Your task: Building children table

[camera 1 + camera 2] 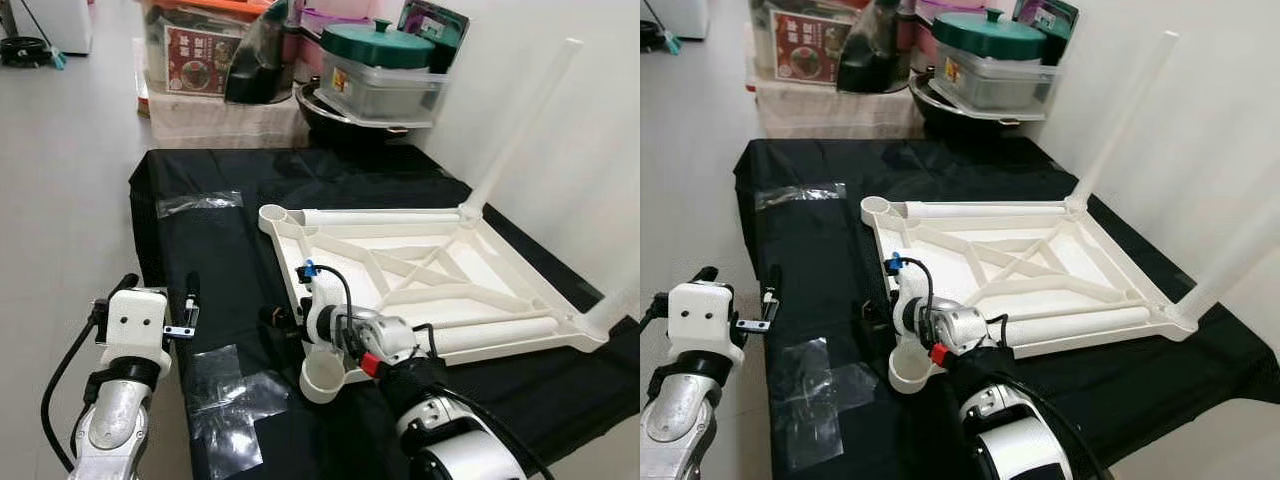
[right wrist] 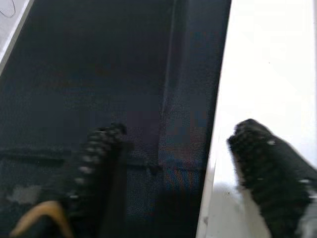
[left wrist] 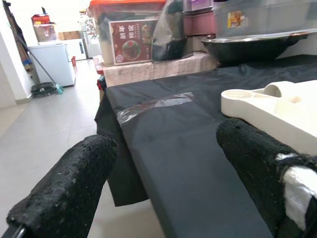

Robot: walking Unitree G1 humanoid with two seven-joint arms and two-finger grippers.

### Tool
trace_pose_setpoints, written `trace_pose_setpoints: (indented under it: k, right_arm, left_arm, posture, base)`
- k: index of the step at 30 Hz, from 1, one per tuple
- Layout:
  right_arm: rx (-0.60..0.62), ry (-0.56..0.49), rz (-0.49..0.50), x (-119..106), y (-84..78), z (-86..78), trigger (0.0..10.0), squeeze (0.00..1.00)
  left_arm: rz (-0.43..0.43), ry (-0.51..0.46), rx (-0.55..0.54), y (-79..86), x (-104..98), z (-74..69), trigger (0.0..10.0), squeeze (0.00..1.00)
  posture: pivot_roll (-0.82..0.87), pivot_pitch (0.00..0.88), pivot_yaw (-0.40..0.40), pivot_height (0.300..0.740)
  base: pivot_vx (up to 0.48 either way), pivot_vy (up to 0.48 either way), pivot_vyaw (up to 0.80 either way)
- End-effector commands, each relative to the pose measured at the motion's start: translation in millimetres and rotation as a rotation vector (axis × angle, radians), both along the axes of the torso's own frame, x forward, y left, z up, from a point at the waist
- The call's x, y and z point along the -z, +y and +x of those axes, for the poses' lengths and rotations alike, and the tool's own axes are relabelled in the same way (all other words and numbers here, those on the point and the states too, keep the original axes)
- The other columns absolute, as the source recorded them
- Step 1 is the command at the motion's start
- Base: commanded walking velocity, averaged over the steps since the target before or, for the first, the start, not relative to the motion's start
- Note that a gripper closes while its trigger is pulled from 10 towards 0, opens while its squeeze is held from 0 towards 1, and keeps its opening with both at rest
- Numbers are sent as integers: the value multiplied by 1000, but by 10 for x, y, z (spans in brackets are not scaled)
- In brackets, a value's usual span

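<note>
A white plastic tabletop (image 1: 420, 270) lies upside down on a black cloth (image 1: 210, 240); two legs (image 1: 520, 125) stand upright at its far and right corners, two more lie flat inside the frame; the right gripper (image 1: 285, 318) straddles the near-left edge, fingers spread, one on the frame, one over the cloth; the left gripper (image 1: 160, 295) hovers at the cloth's left edge, fingers spread; the table looks light, stiff and smooth, best gripped by its rim; writing on a red label (image 1: 200, 60) behind is unreadable.

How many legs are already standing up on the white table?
2. One leg rises from the far right corner of the upturned tabletop; another leg stands at the near right corner, partly cut off.
</note>
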State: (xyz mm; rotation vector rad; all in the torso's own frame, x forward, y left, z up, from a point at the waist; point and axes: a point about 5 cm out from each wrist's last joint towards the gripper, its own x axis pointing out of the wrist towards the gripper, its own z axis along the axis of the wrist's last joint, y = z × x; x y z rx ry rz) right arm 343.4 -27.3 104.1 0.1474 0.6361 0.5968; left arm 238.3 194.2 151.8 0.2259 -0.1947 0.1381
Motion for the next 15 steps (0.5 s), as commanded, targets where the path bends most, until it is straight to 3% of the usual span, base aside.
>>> trace_pose_setpoints:
  k: [1,5,15]
  right_arm:
    - [-31,81,-42,222,42,-111,0,0]
    - [-44,83,-70,283,30,-121,0,0]
    - [-113,50,-168,369,-204,-102,0,0]
  left_arm:
    - [3,19,10,-45,27,18,10000,0]
    - [7,29,8,-42,42,15,10000,0]
    - [16,55,14,-57,94,35,10000,0]
  posture:
    - [146,0,-201,740]
    - [146,0,-202,740]
    - [138,0,-200,740]
  base:
    - [0,0,0]
    - [0,0,0]
    - [0,0,0]
